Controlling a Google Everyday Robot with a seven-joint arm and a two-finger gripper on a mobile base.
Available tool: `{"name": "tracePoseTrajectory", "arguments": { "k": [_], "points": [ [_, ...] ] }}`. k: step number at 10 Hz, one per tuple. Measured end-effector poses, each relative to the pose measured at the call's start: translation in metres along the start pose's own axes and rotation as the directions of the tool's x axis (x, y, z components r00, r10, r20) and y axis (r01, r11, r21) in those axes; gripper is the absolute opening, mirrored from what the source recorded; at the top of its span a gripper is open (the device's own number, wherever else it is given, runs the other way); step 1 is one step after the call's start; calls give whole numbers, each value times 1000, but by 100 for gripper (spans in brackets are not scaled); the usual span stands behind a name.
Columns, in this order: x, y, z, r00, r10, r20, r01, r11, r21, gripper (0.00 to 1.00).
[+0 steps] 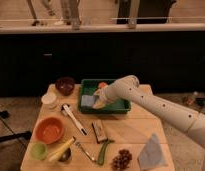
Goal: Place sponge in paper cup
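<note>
Over green tray (89,83) | gripper (97,103) clamped on sponge (87,100) | step: carry | next: move across to paper cup (49,100), release above its mouth

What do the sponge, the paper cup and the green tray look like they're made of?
The sponge, held by the gripper over the green tray: probably soft foam, matte blue-grey. The paper cup: likely paper, matte off-white. The green tray: probably plastic, uniform colour, raised rim.
</note>
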Motion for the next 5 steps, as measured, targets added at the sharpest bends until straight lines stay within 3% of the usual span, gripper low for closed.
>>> {"name": "tracePoseTrajectory", "arguments": {
  "k": [5],
  "points": [
    [-38, -1, 26, 994, 104, 40, -102, 993, -66, 0]
  ]
}}
